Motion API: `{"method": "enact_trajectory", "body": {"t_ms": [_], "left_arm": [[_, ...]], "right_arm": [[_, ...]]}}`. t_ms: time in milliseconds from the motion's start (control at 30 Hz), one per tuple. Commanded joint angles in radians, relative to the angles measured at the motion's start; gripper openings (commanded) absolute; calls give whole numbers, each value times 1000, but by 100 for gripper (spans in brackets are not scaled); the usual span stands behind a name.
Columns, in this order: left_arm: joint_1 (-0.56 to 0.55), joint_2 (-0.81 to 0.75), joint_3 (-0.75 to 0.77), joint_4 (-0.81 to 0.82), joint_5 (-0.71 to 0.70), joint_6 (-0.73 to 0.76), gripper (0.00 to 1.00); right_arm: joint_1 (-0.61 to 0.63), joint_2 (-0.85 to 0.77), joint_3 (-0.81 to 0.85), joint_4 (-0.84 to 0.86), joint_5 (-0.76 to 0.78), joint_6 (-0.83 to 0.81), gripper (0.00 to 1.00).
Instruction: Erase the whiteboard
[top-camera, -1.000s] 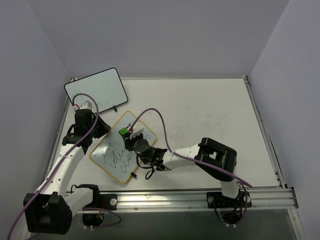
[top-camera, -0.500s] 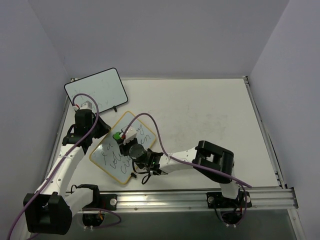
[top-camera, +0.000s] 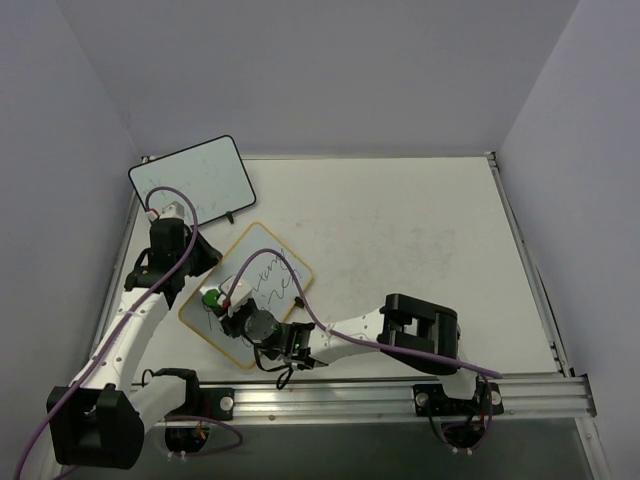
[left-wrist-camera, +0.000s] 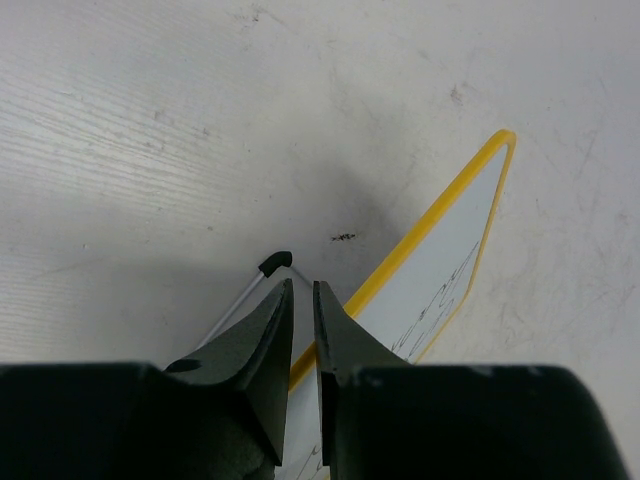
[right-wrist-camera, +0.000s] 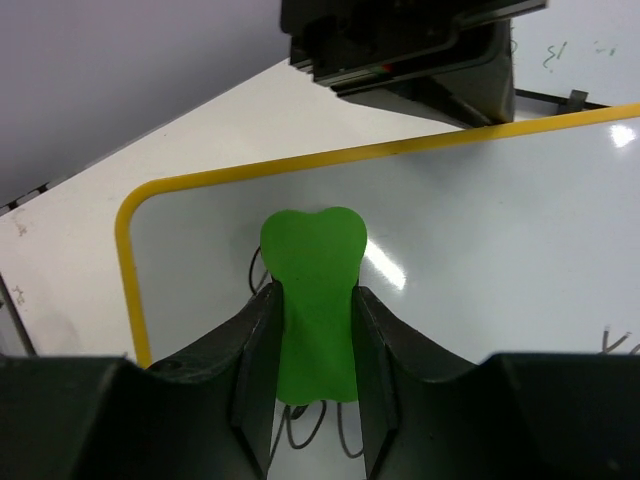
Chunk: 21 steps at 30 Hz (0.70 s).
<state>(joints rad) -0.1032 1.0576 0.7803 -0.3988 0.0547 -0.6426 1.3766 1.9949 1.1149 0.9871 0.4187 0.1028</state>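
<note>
The whiteboard (top-camera: 262, 247) with the yellow rim stands tilted at the left middle of the table, with black handwriting (top-camera: 265, 278) on it. My right gripper (top-camera: 214, 298) is shut on a green eraser (top-camera: 210, 296) and presses it on the board's left end. In the right wrist view the eraser (right-wrist-camera: 312, 250) sits between my fingers (right-wrist-camera: 258, 330) over black scribbles (right-wrist-camera: 300, 425), close to the yellow rim (right-wrist-camera: 130, 280). My left gripper (top-camera: 207, 256) is shut, tips at the board's upper left edge. In the left wrist view its tips (left-wrist-camera: 303, 285) lie over the yellow rim (left-wrist-camera: 440, 215).
A black-rimmed whiteboard (top-camera: 190, 178) leans at the back left, and shows in the right wrist view (right-wrist-camera: 585, 50). The yellow-rimmed board's black-tipped thin leg (left-wrist-camera: 274, 263) lies beside my left fingertips. Purple cables loop over both arms. A metal rail (top-camera: 400, 398) runs along the near edge.
My right gripper has slid the green eraser down and left along the board, from its upper middle to its left end. The handwriting on the upper part is uncovered. The left arm has not moved.
</note>
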Motion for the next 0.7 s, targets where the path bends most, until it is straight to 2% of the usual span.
{"method": "enact_trajectory", "body": {"t_ms": [0, 400, 667], "left_arm": [[-13, -5, 20, -3, 42, 14, 22], [-18, -7, 20, -6, 39, 15, 22], [-21, -7, 19, -5, 37, 15, 22]], "right_arm": [[35, 38, 31, -42, -66, -15, 0], [68, 58, 71, -76, -77, -40, 0], [45, 55, 56, -90, 20, -26, 0]]}}
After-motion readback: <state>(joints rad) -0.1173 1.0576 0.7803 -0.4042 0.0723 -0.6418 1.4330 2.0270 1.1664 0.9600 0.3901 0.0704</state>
